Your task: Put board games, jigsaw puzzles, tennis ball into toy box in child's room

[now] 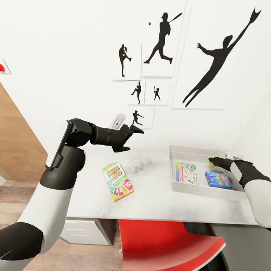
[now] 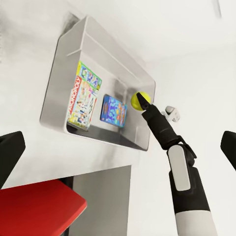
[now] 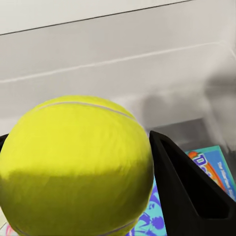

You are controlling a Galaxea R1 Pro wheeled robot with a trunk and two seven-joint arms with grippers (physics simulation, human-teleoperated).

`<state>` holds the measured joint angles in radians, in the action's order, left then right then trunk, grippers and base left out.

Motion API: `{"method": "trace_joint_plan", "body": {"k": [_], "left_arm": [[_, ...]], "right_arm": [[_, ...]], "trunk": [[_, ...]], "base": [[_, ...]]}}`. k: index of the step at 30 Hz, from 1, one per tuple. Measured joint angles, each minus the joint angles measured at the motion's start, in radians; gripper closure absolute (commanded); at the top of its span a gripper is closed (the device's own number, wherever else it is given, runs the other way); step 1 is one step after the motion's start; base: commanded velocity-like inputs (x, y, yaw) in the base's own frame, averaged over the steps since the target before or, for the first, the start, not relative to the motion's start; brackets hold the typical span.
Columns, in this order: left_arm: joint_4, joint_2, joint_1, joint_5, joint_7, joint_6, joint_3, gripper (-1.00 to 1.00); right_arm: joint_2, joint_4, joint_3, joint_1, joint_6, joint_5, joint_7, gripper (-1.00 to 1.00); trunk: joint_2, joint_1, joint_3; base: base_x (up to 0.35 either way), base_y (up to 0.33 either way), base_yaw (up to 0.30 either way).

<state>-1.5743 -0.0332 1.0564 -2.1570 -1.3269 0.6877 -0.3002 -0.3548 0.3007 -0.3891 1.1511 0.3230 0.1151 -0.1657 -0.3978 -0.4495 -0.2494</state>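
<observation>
Head view: your right gripper (image 1: pixel 213 162) pinches the small fuzzy yellow-green tennis ball (image 1: pixel 212 160) over the shallow light grey toy box (image 1: pixel 203 190). Left wrist view: left gripper's fingertips (image 2: pixel 11 155) spread wide, empty. Right wrist view: ball (image 3: pixel 73 167) wedged between fingers (image 3: pixel 189 189), blue board game box (image 3: pixel 216 169) just below.

"SKIP-BO" reads clearly on the white, red and green game box (image 1: pixel 117 181) lying on the surface (image 1: pixel 158 199). "MONOPOLY" runs along the edge of the colourful game box (image 2: pixel 83 96) inside the grey tray (image 2: pixel 69 49).

Red chair (image 1: pixel 169 244) tucked under the front edge, white drawer unit (image 1: pixel 81 231) beside it, and what might be a white clip thing (image 1: pixel 117 121) by the wall.
</observation>
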Motion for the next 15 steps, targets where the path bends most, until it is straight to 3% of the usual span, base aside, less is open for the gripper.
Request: {"method": "trace_joint_plan", "body": {"k": [15], "left_arm": [[-0.003, 0.000, 0.007, -0.001, 0.000, 0.000, 0.000, -1.00]], "right_arm": [[0.000, 0.006, -0.003, 0.003, 0.000, -0.001, 0.000, 1.00]], "trunk": [[0.000, 0.000, -0.024]], "base": [[0.000, 0.000, 0.000]]}}
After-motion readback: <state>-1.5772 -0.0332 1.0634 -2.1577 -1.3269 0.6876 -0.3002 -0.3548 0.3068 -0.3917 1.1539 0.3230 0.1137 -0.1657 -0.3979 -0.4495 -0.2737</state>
